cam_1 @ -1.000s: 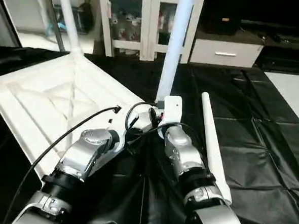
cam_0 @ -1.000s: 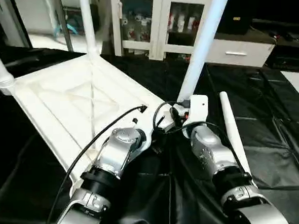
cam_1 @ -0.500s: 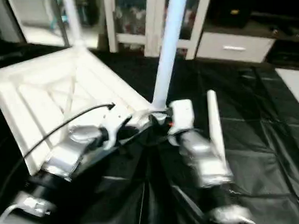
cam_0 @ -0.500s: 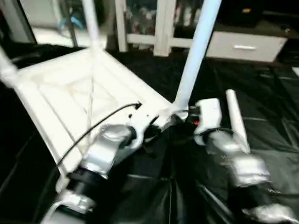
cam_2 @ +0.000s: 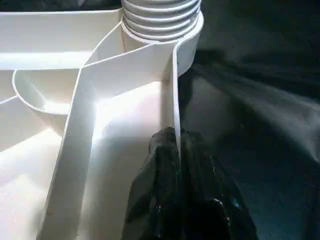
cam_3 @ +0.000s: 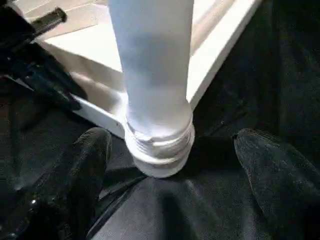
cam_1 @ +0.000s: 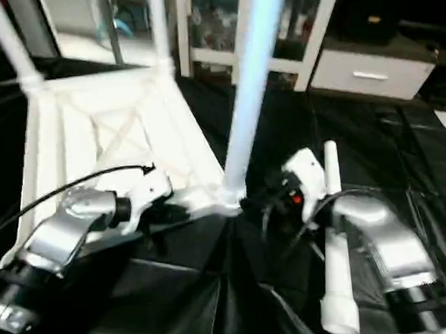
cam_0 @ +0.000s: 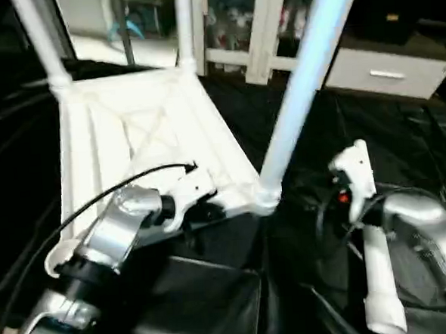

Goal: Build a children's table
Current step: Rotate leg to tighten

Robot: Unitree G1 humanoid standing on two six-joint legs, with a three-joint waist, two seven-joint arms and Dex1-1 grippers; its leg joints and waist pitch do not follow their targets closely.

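Observation:
The children's table's white top [cam_0: 141,134] lies upside down on the black cloth. Three legs stand in its corner sockets: two at the far corners [cam_0: 39,38] [cam_0: 185,25] and one at the near corner [cam_0: 303,86]. My left gripper [cam_2: 173,137] is shut on the thin rim wall of the top, close to that near corner socket [cam_2: 165,30]. On the other side of the corner, my right gripper [cam_3: 172,142] is open. Its fingers [cam_3: 92,155] are to the right of the threaded base of the near leg [cam_3: 155,95] without touching it. A fourth leg [cam_0: 377,279] lies loose on the cloth under my right forearm.
A black cloth [cam_0: 402,126] covers the work table. Behind it stand a white glass-door cabinet [cam_0: 260,28] and a low white drawer unit [cam_0: 387,70]. A black cable [cam_0: 104,197] runs along my left forearm.
My right gripper has opened, let go of the near leg's base and drawn back to the right. The left gripper keeps its hold on the rim. The camera has shifted.

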